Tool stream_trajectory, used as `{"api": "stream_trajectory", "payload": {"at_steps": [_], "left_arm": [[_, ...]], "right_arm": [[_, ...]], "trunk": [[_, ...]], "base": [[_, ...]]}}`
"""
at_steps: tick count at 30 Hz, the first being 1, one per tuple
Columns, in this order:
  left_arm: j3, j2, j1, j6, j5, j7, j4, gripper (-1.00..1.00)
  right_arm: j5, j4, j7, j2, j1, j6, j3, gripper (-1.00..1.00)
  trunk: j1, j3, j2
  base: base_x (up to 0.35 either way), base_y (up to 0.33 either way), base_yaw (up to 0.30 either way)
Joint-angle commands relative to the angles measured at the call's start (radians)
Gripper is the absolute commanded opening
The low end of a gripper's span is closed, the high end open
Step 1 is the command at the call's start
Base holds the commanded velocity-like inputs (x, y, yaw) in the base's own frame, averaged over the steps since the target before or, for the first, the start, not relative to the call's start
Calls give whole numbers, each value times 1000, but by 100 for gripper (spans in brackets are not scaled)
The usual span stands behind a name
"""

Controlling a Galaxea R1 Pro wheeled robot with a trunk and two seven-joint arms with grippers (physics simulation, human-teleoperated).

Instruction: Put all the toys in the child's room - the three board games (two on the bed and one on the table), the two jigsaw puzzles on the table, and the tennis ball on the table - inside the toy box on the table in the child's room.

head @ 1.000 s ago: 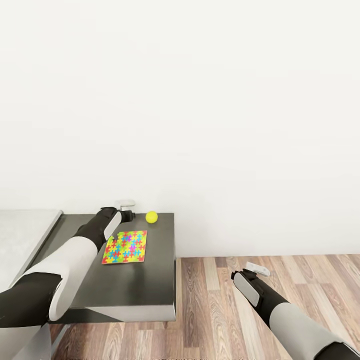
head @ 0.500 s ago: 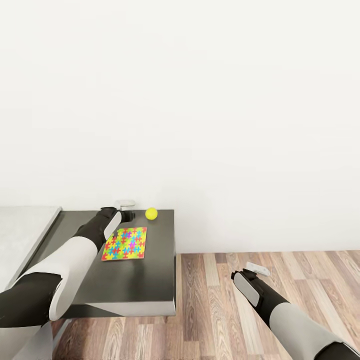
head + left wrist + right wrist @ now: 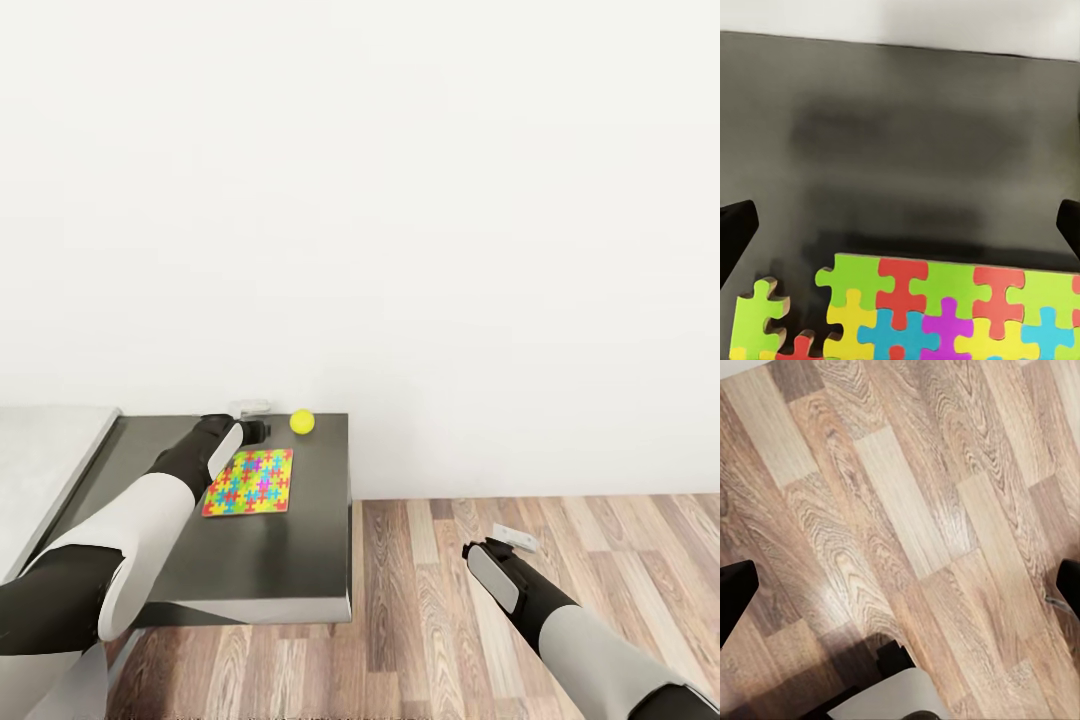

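Note:
One jigsaw puzzle point(image 3: 248, 482), a flat multicolour square, lies on the dark grey section of the table point(image 3: 270, 560). The yellow tennis ball point(image 3: 302, 421) sits beyond it near the wall. My left gripper point(image 3: 257, 418) hovers over the table's far edge, between the puzzle and the ball. In the left wrist view it point(image 3: 900, 232) is open above bare table, with the puzzle point(image 3: 922, 307) close below it. My right gripper point(image 3: 515, 541) hangs over the wood floor, right of the table. The right wrist view shows it point(image 3: 900, 592) open with nothing between its fingers.
The pale grey desk top point(image 3: 40, 450) adjoins the dark section on the left. A white wall point(image 3: 400, 250) stands directly behind the table. Wood-plank floor point(image 3: 520, 620) stretches to the right of the table's edge.
The table, puzzle and ball sit slightly higher in the picture than before, so the camera has moved. Both arms hold the same pose.

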State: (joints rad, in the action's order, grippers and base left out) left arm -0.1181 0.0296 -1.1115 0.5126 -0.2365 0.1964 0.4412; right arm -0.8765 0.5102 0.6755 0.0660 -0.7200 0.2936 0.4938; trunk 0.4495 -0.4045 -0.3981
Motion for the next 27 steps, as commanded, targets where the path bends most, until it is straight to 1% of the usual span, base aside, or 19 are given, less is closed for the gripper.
{"api": "stream_trajectory", "payload": {"at_steps": [1, 27], "left_arm": [[-8, 1, -1, 4, -11, 8, 2, 100], [-7, 9, -1, 2, -11, 9, 1, 100]], "right_arm": [[-4, 2, 7, 1, -1, 7, 8, 100], [-4, 2, 7, 1, -1, 7, 8, 100]], "trunk": [[0, -3, -2], [0, -46, -2]], "base": [[0, 0, 0], [0, 0, 0]]}}
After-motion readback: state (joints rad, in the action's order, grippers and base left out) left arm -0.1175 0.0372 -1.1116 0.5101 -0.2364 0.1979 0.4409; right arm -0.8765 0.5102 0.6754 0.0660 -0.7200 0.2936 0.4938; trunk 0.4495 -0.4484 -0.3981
